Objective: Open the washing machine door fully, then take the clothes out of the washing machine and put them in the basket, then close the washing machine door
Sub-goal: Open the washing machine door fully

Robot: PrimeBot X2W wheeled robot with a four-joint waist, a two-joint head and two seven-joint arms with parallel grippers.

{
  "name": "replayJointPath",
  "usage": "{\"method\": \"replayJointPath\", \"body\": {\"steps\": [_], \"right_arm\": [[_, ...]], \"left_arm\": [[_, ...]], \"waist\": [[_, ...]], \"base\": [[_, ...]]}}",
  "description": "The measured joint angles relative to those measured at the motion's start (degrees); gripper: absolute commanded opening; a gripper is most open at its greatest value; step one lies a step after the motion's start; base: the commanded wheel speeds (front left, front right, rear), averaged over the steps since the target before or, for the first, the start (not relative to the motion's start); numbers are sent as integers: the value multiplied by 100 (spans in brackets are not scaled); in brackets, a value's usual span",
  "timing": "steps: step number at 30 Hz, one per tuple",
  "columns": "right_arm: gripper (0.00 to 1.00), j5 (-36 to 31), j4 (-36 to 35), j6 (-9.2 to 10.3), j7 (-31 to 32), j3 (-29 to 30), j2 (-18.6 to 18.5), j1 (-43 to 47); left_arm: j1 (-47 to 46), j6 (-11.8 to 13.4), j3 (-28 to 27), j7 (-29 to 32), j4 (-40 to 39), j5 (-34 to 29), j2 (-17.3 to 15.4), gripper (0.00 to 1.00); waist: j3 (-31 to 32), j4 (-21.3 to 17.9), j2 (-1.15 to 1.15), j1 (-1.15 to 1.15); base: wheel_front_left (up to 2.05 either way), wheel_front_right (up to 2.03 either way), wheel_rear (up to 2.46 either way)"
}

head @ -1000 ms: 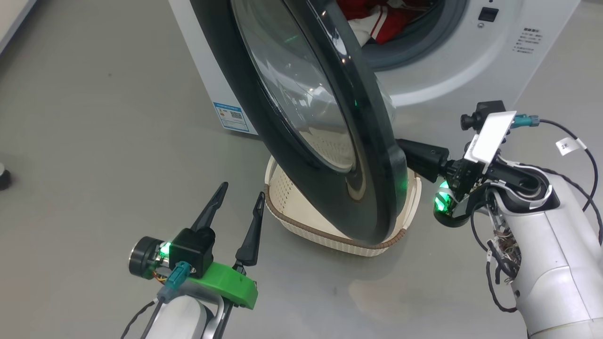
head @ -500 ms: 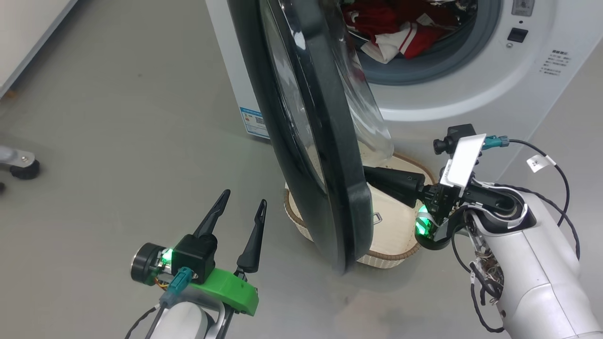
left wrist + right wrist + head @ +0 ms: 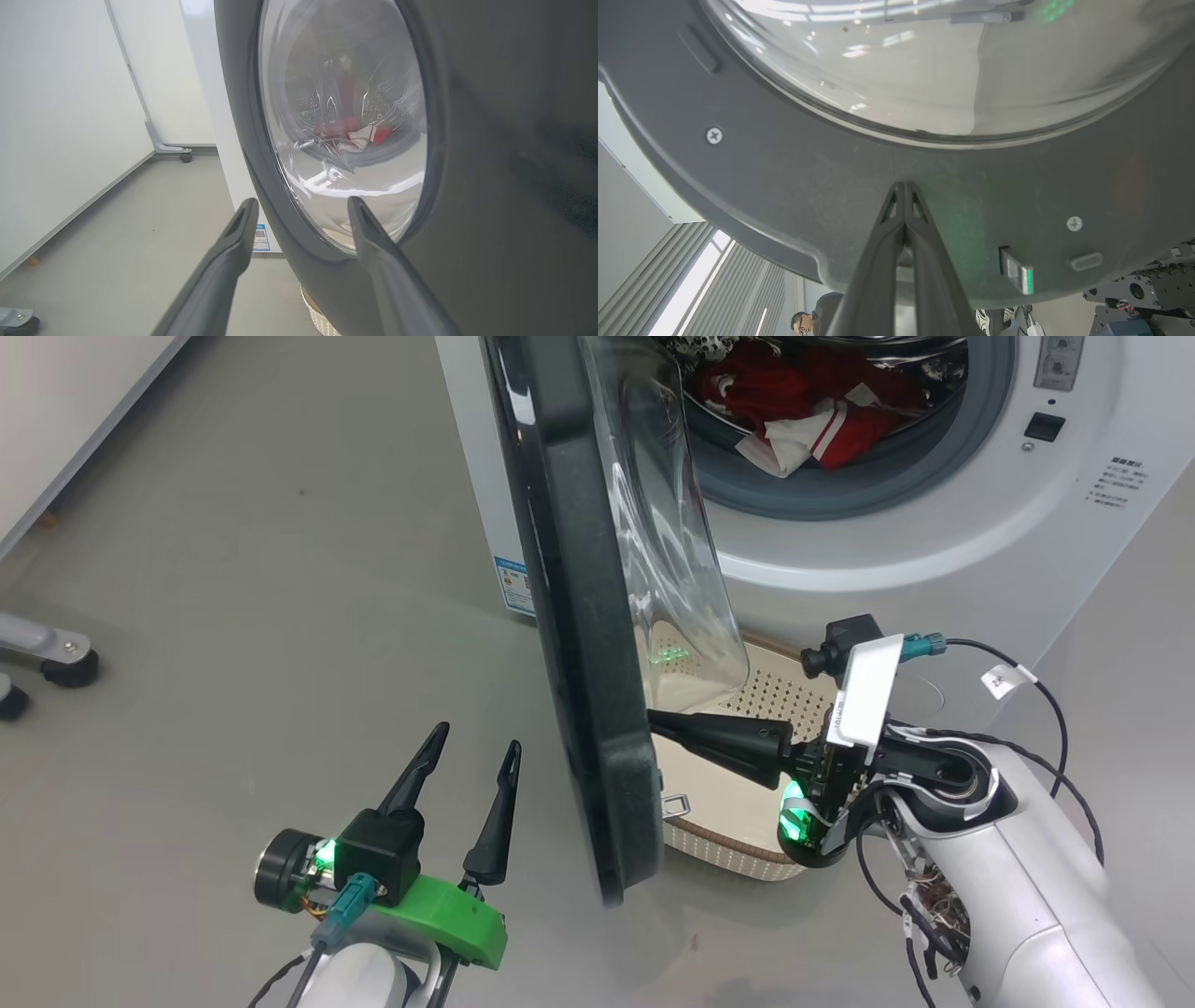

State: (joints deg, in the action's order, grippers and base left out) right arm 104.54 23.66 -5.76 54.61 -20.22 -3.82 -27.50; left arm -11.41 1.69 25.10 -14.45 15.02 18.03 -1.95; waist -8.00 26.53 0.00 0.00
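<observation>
1. The washing machine door (image 3: 579,616) stands partly open, edge-on, at the centre of the head view.
2. The right gripper (image 3: 653,719), fingers pressed together and empty, meets the door's inner rim from 3 o'clock.
3. The left gripper (image 3: 477,739), spread wide and empty, hangs at 7 o'clock, apart from the door.
4. The clothes (image 3: 803,415) lie inside the washing machine (image 3: 934,551) at 1 o'clock.
5. The basket (image 3: 728,845) sits on the floor (image 3: 233,569) at 5 o'clock, below the door.
</observation>
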Motion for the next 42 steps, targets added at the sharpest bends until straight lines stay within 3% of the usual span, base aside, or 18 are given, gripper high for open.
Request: {"method": "replayJointPath", "body": {"steps": [12, 28, 31, 32, 33, 42], "right_arm": [[0, 258, -134, -23, -417, -197, 20, 206], [0, 402, -651, -118, -1552, 909, 14, 943], [46, 277, -728, -119, -1785, 1068, -29, 1105], [69, 260, -786, -119, -1869, 1139, -29, 1163], [100, 230, -853, -119, -1951, 1218, -34, 1218], [100, -376, -1268, -119, -2688, 1637, -158, 1647]], "left_arm": [[36, 3, -77, 0, 4, -26, 0, 100], [107, 12, -263, 0, 31, -120, -1, 100], [146, 55, -380, 0, 33, -149, -2, 100], [163, 56, -409, 0, 37, -149, -4, 100], [175, 56, -427, 0, 38, -151, -4, 100], [220, 59, -528, 0, 62, -200, -4, 100]], "waist": [[53, -21, 0, 0], [120, -213, 0, 0], [140, -269, 0, 0], [147, -292, 0, 0], [154, -315, 0, 0], [223, -454, 0, 0]], "base": [[0, 0, 0], [0, 0, 0], [0, 0, 0], [0, 0, 0], [0, 0, 0], [0, 0, 0]]}}
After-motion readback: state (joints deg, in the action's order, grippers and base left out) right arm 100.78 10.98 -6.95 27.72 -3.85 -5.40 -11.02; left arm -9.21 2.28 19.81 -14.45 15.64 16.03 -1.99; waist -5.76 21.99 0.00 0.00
